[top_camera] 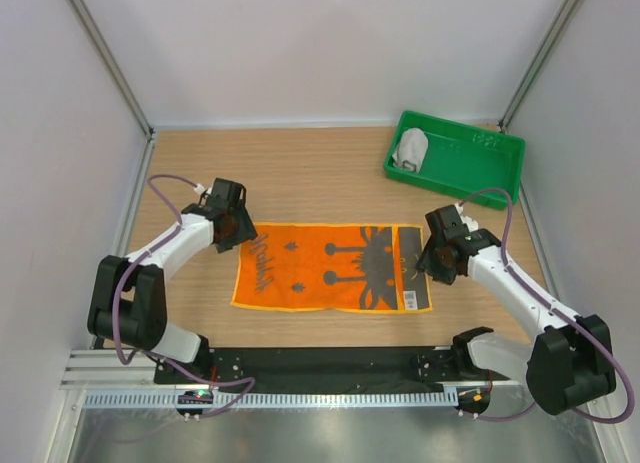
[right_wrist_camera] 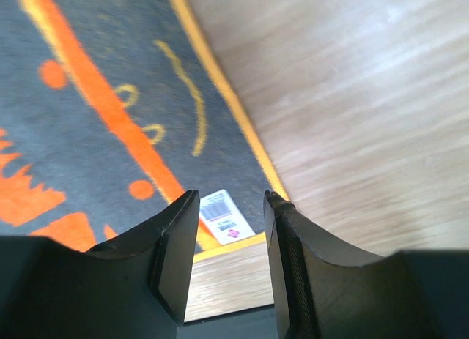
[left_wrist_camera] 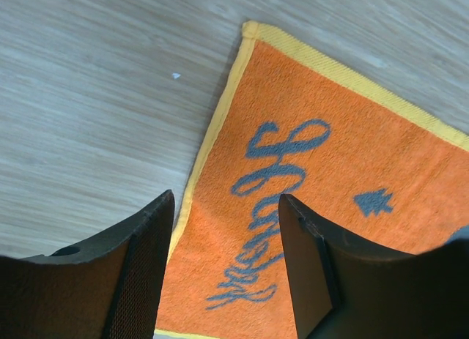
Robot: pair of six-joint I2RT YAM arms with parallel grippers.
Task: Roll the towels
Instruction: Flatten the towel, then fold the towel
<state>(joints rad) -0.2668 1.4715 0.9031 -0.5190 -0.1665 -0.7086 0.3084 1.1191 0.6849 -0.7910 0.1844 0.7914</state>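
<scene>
The orange and yellow patterned towel (top_camera: 320, 268) lies spread flat in the middle of the table, with a dark grey band at its right end. My left gripper (top_camera: 242, 235) hovers open over its far left corner; in the left wrist view the fingers (left_wrist_camera: 146, 258) straddle the yellow hem and blue script of the towel (left_wrist_camera: 330, 163). My right gripper (top_camera: 426, 267) stands open above the near right corner, where a white barcode label (right_wrist_camera: 223, 214) shows on the towel (right_wrist_camera: 88, 134). A light grey towel (top_camera: 412, 148) lies bunched in the green tray.
The green plastic tray (top_camera: 470, 168) sits at the back right corner. Bare wood (right_wrist_camera: 352, 105) lies right of the towel. White enclosure walls stand on three sides, and a black rail (top_camera: 320, 363) runs along the near edge.
</scene>
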